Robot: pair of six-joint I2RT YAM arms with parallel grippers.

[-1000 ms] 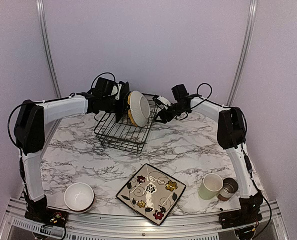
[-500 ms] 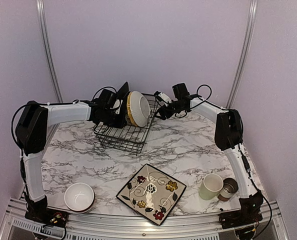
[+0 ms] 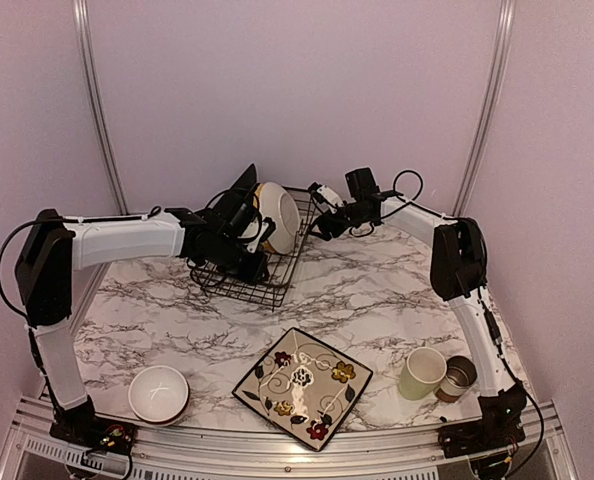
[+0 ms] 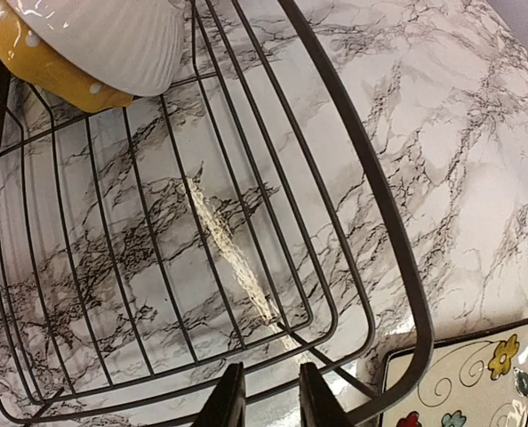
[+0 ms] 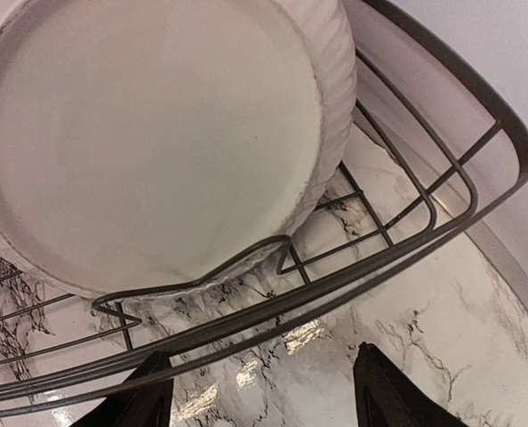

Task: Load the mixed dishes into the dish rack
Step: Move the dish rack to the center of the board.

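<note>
Withdrawing toward 6 o'clock, the left gripper point(image 4: 266, 402) now hangs over the near rim of the dish rack point(image 3: 247, 288), its jaws narrowed and empty. The released black square plate point(image 3: 243, 184) stands on edge at the rack's 11 o'clock, beside the yellow plate point(image 4: 55, 76) and the ribbed white bowl point(image 5: 148, 133). The right gripper point(image 5: 262, 374) is spread wide and empty. A second flowered plate point(image 3: 302, 385) waits at the table's 6 o'clock.

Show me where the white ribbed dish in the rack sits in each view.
Top: white dish standing on edge in the far half of the rack.
Left wrist: dish in the top-left corner, ribbed outside showing.
Right wrist: dish fills the upper left, face on.
Shared landmark: the black wire rack.
</note>
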